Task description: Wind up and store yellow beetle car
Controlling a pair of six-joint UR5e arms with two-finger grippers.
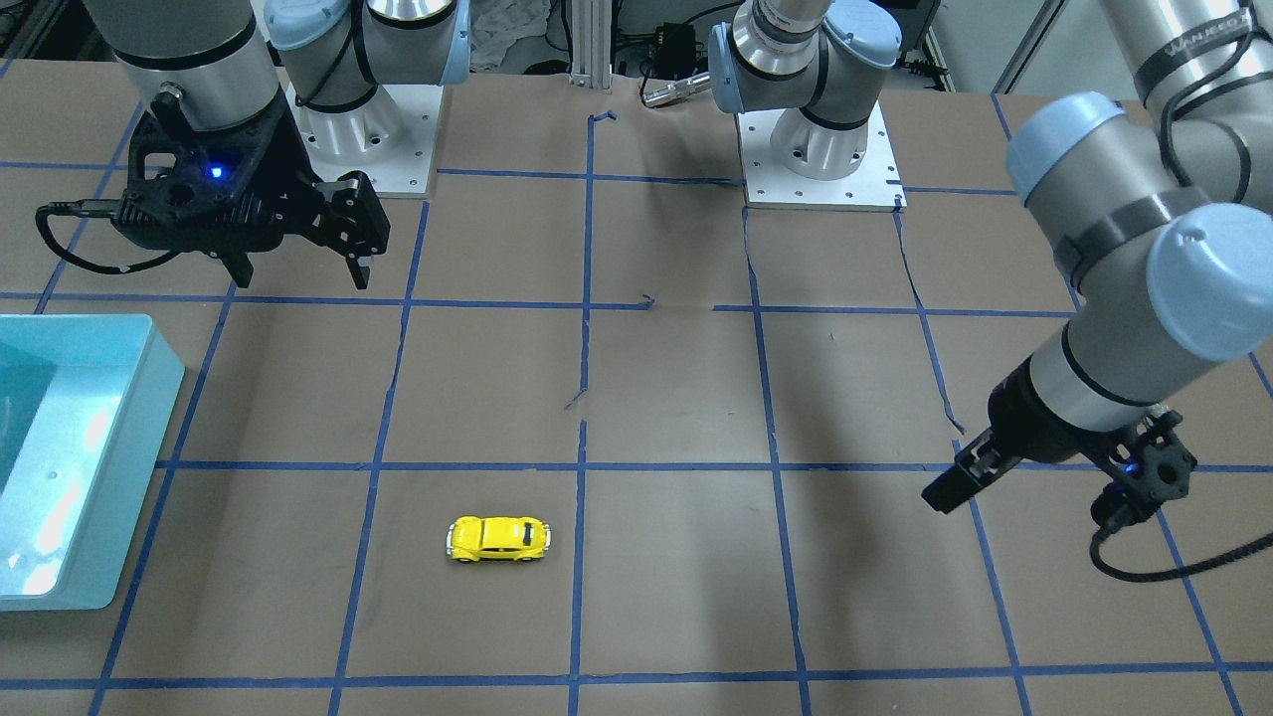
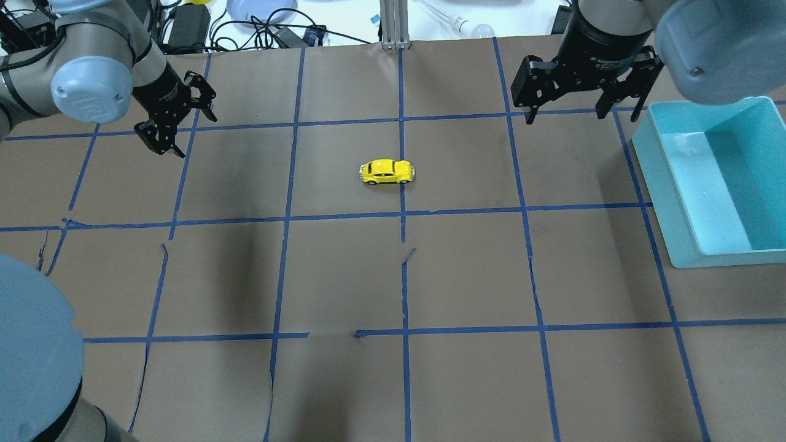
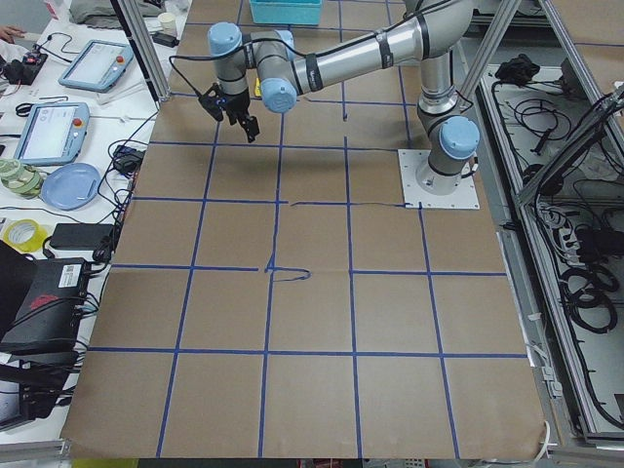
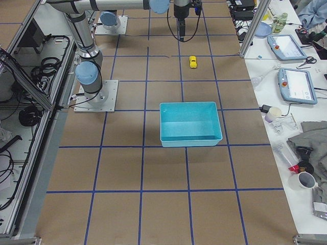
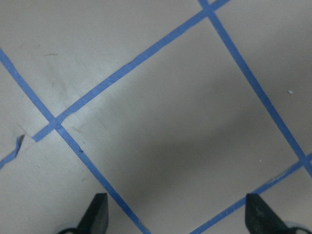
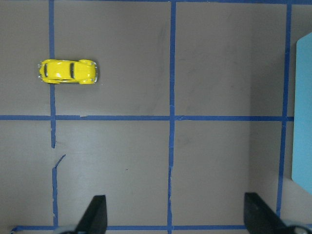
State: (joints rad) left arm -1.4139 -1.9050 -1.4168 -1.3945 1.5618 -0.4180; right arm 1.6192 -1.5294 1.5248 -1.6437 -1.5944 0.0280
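Where the yellow beetle car [image 2: 387,172] sat: centre of the overhead frame, on its wheels on the brown table [image 2: 466,276], one end over a blue tape line [image 2: 402,141].
Left gripper [image 2: 195,135]: upper left, fingers spread apart, holding nothing that I could see.
Right gripper [image 2: 580,113]: upper right, fingers apart, empty, near the teal bin [image 2: 666,202].
Car and bin: well apart.

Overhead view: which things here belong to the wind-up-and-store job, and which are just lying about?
Job: yellow car, alone on the table; teal bin, likely the store; left gripper and right gripper, both open and empty.
Lying about, beyond the table's far edge: blue plate; black power adapter.
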